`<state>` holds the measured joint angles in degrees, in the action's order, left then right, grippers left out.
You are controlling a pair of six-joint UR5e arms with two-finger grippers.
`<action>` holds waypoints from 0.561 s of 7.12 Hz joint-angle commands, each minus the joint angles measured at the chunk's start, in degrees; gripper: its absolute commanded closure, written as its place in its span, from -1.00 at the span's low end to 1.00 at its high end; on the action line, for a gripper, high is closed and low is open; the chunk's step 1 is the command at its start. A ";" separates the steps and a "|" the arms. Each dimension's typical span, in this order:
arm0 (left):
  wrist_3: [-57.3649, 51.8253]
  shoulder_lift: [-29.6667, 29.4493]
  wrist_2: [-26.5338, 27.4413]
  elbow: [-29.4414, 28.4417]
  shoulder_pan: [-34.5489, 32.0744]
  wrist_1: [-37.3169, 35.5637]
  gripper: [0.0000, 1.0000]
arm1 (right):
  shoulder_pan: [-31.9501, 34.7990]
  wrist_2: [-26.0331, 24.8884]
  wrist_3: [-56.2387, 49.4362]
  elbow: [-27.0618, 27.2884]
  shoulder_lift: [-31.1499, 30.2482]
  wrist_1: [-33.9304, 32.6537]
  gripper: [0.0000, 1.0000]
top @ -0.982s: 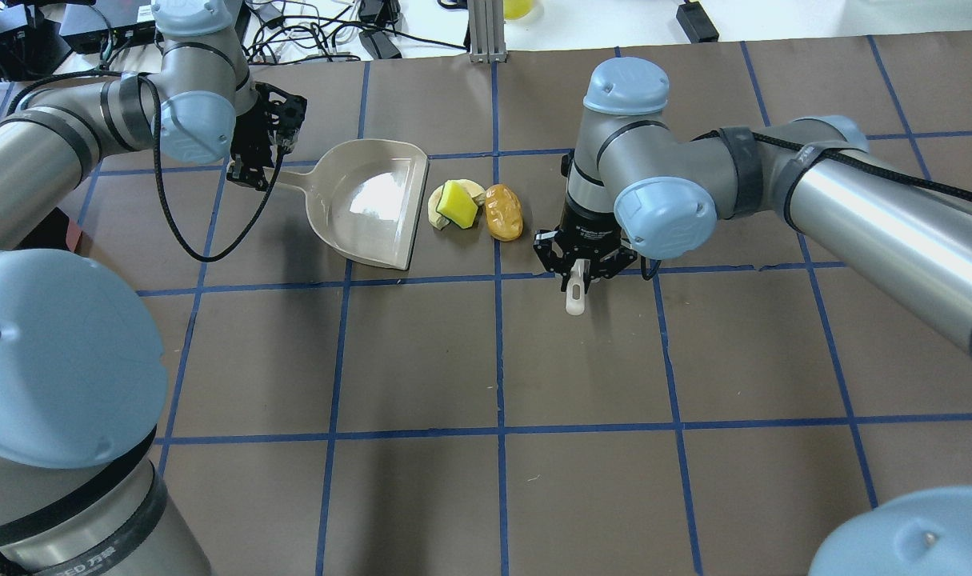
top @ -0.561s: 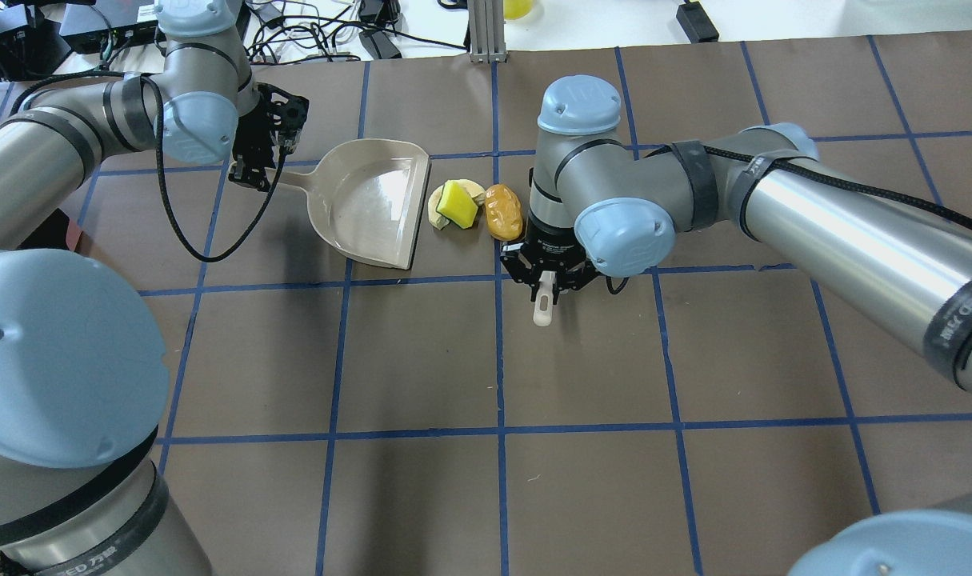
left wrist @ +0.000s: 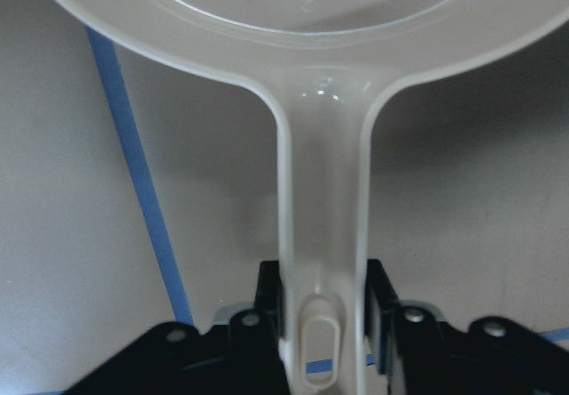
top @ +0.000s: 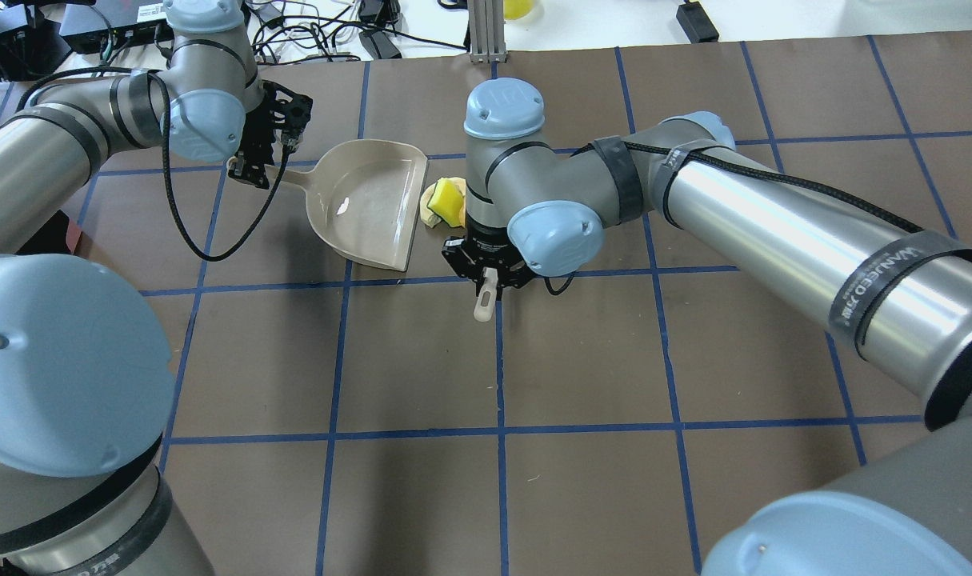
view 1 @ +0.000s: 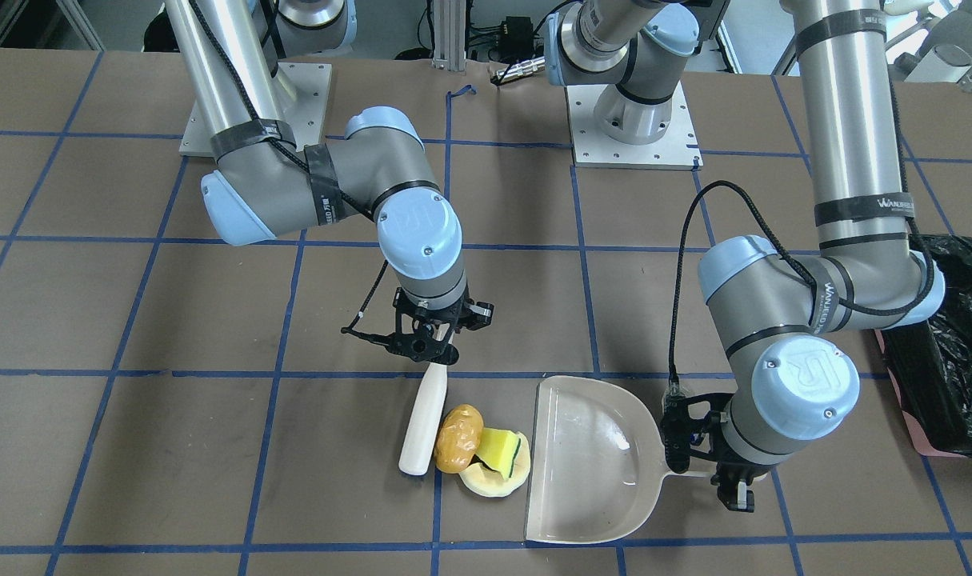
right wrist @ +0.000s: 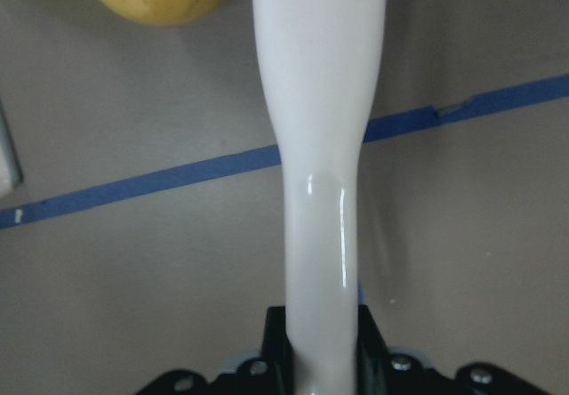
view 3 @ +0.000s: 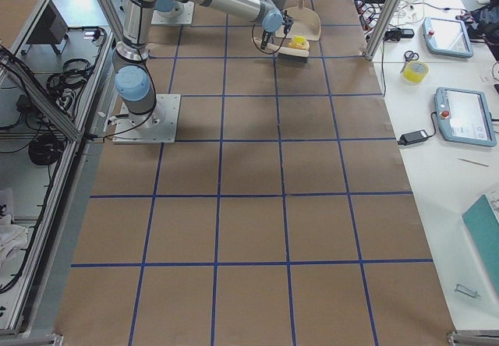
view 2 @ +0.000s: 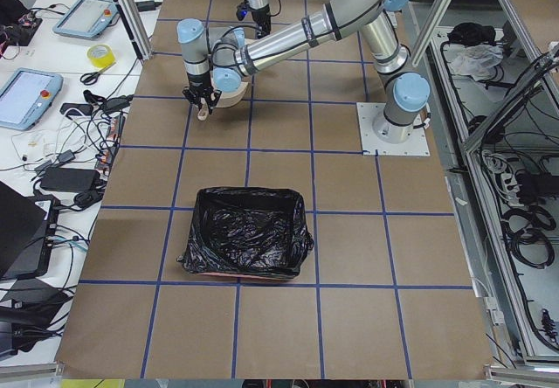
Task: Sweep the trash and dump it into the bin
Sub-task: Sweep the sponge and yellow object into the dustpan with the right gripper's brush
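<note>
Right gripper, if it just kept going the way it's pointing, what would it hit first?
Probably the table. The right gripper points roughly downward, shut on the white sweeper, so the table lies right under it; the potato lump sits off to the side.

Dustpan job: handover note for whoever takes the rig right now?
Left gripper: shut on the dustpan handle.
Right gripper: shut on the white sweeping tool, which rests against the potato lump.
Trash: lump, sponge wedge and cream slice bunched at the pan's mouth, none inside.
Bin: to the robot's left, nothing dumped.
Left to do: push trash in, lift, tip into bin.
</note>
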<state>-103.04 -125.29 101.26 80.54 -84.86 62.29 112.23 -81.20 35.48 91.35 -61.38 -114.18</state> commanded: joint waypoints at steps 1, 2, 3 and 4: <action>1.00 -0.04 0.61 -0.39 -0.74 0.03 0.39 | 3.24 1.49 3.36 -4.41 3.53 -2.18 1.00; 1.00 -0.04 0.52 -0.47 -0.74 0.03 0.39 | 4.91 1.49 5.80 -6.43 4.85 -3.58 1.00; 1.00 -0.04 0.52 -0.47 -0.74 0.03 0.39 | 6.41 1.57 7.74 -8.62 6.08 -5.16 1.00; 1.09 -0.04 0.43 -0.48 -0.74 0.03 0.39 | 7.73 2.10 8.28 -10.56 7.31 -5.35 1.00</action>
<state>-102.04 -125.33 101.76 80.10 -85.59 62.31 118.16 -79.55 42.34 83.36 -55.66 -118.63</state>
